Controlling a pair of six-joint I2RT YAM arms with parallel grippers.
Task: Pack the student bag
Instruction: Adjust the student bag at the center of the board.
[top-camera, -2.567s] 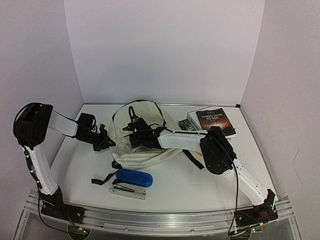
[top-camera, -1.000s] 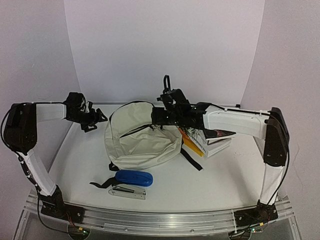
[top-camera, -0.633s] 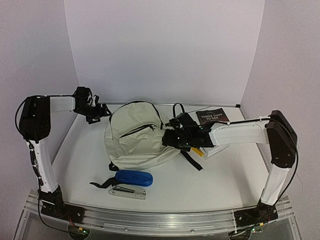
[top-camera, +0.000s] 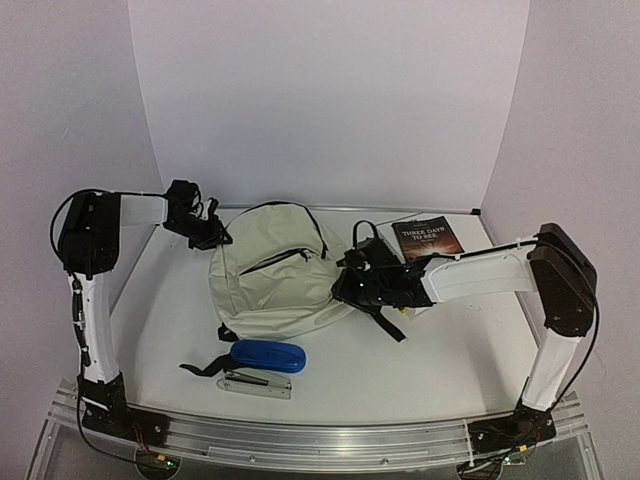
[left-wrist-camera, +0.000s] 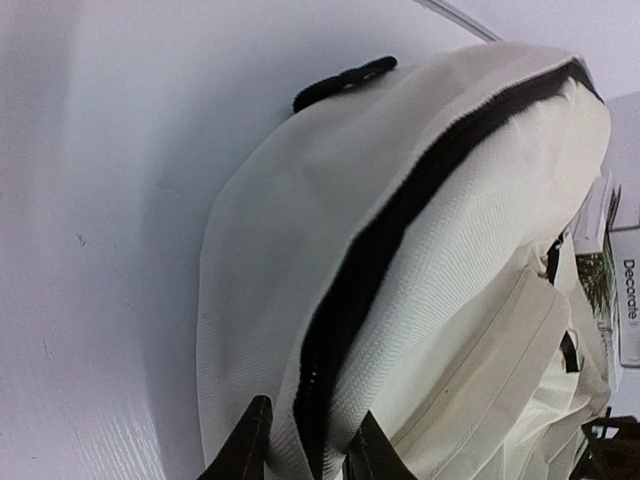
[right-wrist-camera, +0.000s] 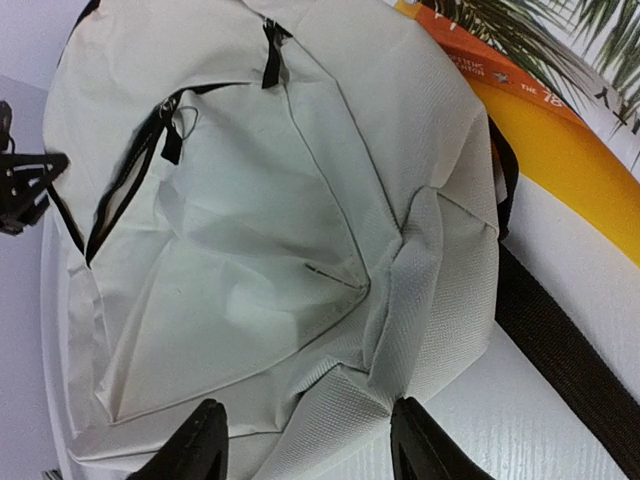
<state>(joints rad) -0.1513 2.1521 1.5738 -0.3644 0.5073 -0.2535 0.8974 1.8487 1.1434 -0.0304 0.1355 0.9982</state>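
Left end effector (top-camera: 212, 238) nearer student bag (top-camera: 275, 285)

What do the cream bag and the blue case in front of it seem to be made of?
The student bag looks like matte woven fabric: fine weave grain and soft creases show. The blue case may be smooth plastic, going by its even sheen; too small to be sure.

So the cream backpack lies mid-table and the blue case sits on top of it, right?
Not quite: the blue case lies on the table in front of the backpack, not on it, as the top external view shows. The backpack does lie mid-table.
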